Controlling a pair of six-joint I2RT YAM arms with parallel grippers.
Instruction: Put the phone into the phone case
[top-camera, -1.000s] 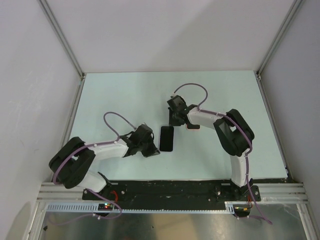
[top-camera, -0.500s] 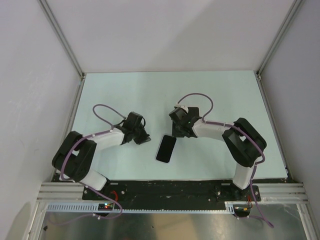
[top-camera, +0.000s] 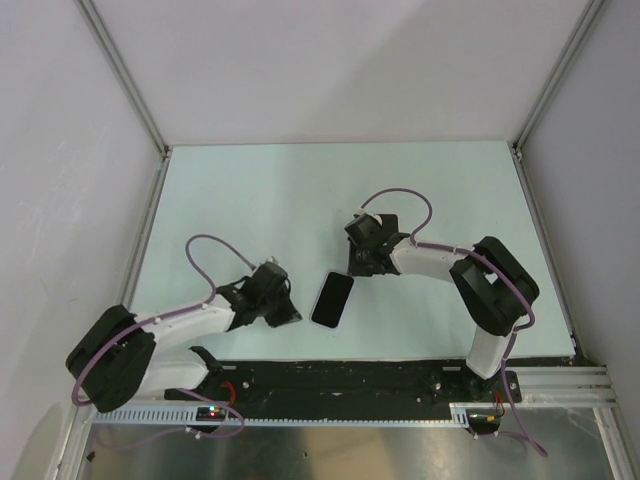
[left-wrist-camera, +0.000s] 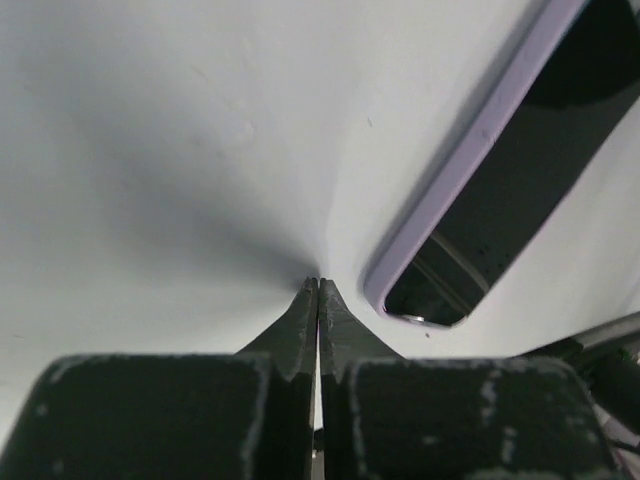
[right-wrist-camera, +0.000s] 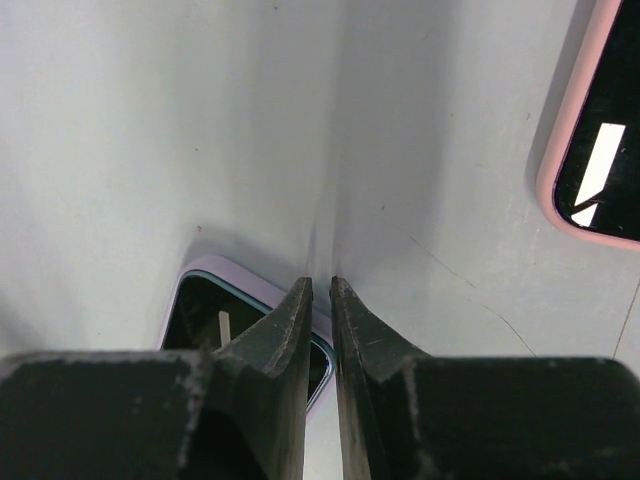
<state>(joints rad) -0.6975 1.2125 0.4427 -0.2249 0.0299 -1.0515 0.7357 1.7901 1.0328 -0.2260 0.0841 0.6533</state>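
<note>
A black phone with a lilac rim (top-camera: 332, 299) lies tilted on the table between the two arms. It also shows in the left wrist view (left-wrist-camera: 500, 180) and in the right wrist view (right-wrist-camera: 215, 312). My left gripper (top-camera: 288, 318) is shut and empty, its tips (left-wrist-camera: 319, 282) on the table just left of the phone's near corner. My right gripper (top-camera: 358, 267) is shut and empty, its tips (right-wrist-camera: 321, 283) right above the phone's far corner. A pink-rimmed black item (right-wrist-camera: 600, 150) lies to the right; my right arm hides part of it in the top view.
The pale green table (top-camera: 250, 200) is walled by white panels at the left, back and right. A metal rail (top-camera: 340, 380) runs along the near edge by the arm bases.
The phone has turned from straight to tilted, its near end shifting left. My left gripper has swung away to the left, then come back nearer the front edge. My right gripper moved slightly right.
</note>
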